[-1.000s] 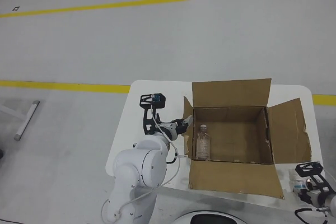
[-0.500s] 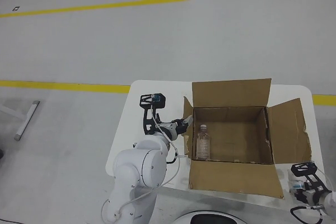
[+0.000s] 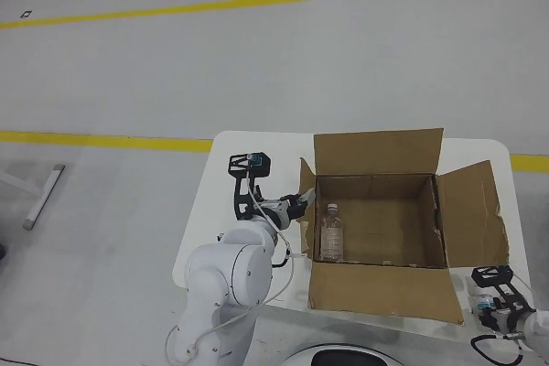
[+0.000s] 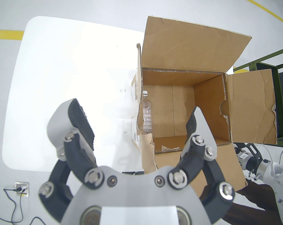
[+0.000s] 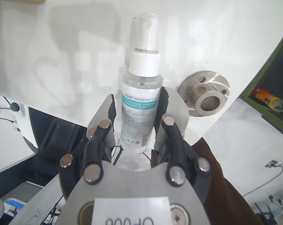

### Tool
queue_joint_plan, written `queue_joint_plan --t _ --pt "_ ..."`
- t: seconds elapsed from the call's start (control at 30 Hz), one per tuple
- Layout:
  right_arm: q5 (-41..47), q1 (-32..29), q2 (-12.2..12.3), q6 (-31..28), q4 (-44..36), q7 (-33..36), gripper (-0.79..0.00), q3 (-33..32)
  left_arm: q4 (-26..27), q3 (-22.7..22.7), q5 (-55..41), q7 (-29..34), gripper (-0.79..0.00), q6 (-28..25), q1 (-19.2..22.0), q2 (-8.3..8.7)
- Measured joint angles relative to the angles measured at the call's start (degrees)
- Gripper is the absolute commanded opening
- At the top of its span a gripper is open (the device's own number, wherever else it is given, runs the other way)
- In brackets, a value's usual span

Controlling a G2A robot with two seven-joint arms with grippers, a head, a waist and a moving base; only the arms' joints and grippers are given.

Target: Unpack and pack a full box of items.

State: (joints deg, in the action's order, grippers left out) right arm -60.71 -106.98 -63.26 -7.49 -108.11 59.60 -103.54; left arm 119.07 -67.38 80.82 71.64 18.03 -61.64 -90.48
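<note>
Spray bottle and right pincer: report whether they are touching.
Touching. The right wrist view shows the right pincer open around the spray bottle, only the right pad against its side.

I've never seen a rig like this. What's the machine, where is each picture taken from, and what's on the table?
This is a two-armed robot at a white table. One picture looks down from above its arms; the other two come from cameras on its wrists, each showing its own two-fingered gripper. An open brown cardboard box stands on the table, a clear plastic water bottle lying inside. The left gripper hangs open beside the box. The right gripper is open around a clear spray bottle with a teal label; a round metal flange lies beside it.
</note>
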Motion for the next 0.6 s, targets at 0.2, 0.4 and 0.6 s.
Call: queue_joint_plan --t 0.2,0.4,0.6 --pt "0.1 0.1 0.1 0.2 -0.2 0.0 -0.733 -0.1 0.0 0.0 0.0 0.0 0.000 0.0 0.0 0.00" --pt "0.2 0.2 0.2 0.3 0.0 0.1 -0.785 0.1 0.0 0.0 0.0 0.0 0.000 0.0 0.0 0.00" --pt "1.6 0.1 0.3 0.3 -0.2 -0.1 -0.785 -0.8 0.0 0.0 0.0 0.0 0.000 0.0 0.0 0.00"
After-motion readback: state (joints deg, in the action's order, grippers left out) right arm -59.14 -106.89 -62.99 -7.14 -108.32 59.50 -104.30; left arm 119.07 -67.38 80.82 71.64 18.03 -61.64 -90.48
